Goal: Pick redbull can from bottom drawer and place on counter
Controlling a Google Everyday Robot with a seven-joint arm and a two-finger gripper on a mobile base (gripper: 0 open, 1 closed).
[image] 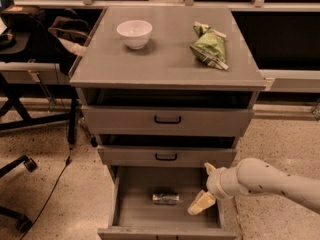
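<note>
The redbull can [165,198] lies on its side in the middle of the open bottom drawer [135,209]. My gripper [204,186] hangs over the drawer's right side, to the right of the can and apart from it. Its two pale fingers [200,203] are spread open and hold nothing. The white arm reaches in from the right. The counter [165,59] is the grey top of the cabinet above.
A white bowl [134,33] stands at the counter's back left. A green snack bag [210,46] lies at its back right. Two upper drawers with black handles [167,119] stick out slightly. A chair base [20,184] and a cable lie on the floor to the left.
</note>
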